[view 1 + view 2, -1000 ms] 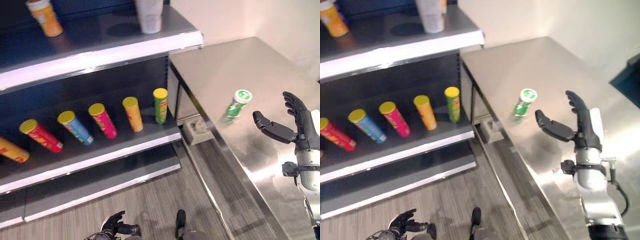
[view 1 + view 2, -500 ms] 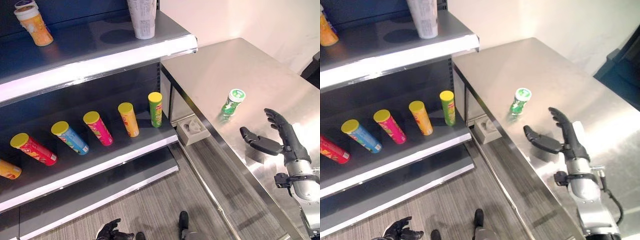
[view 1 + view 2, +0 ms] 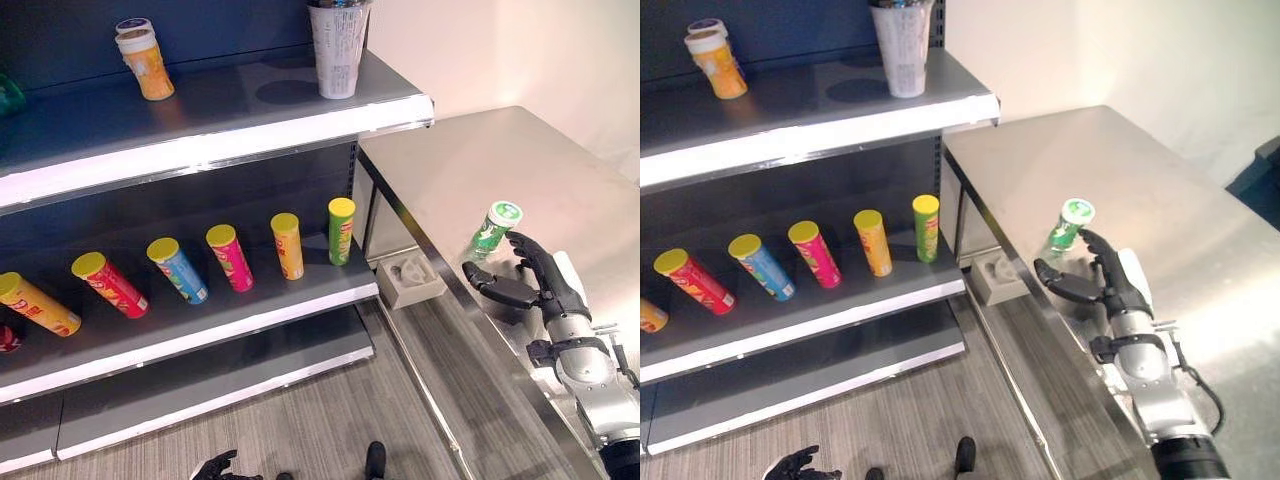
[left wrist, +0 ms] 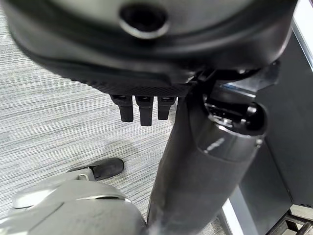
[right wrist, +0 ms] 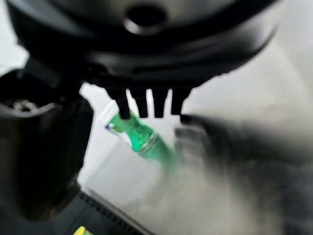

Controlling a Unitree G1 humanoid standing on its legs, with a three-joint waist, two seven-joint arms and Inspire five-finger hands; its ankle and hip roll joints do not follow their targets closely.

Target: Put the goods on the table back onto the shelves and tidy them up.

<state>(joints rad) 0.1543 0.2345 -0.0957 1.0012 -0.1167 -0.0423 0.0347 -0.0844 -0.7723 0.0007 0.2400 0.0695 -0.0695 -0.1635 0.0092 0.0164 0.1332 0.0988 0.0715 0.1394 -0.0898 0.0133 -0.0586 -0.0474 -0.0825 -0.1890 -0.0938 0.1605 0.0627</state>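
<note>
A green can (image 3: 491,229) with a white lid stands upright on the steel counter (image 3: 560,190), near the counter's edge that faces the shelves. The right robot hand (image 3: 530,282) sits just beside it on the counter, thumb and fingers spread wide to either side of the can, not closed on it; whether they touch the can cannot be told. The left robot hand (image 3: 216,467) hangs low over the floor, fingers loosely relaxed and holding nothing. A grey moulded tray (image 3: 411,279) lies on the floor between the counter's edge and the shelf unit. On the middle shelf (image 3: 200,325) a row of yellow-lidded tubes stands upright: orange (image 3: 36,304), red (image 3: 110,285), blue (image 3: 179,270), pink (image 3: 229,258), another orange one (image 3: 288,246), and a green one (image 3: 341,230) at the end nearest the counter. On the top shelf (image 3: 230,140) stand a tall white patterned cup (image 3: 338,47) near the counter end and a small orange cup (image 3: 145,61) with a white lid further along. No print on any label can be read.
</note>
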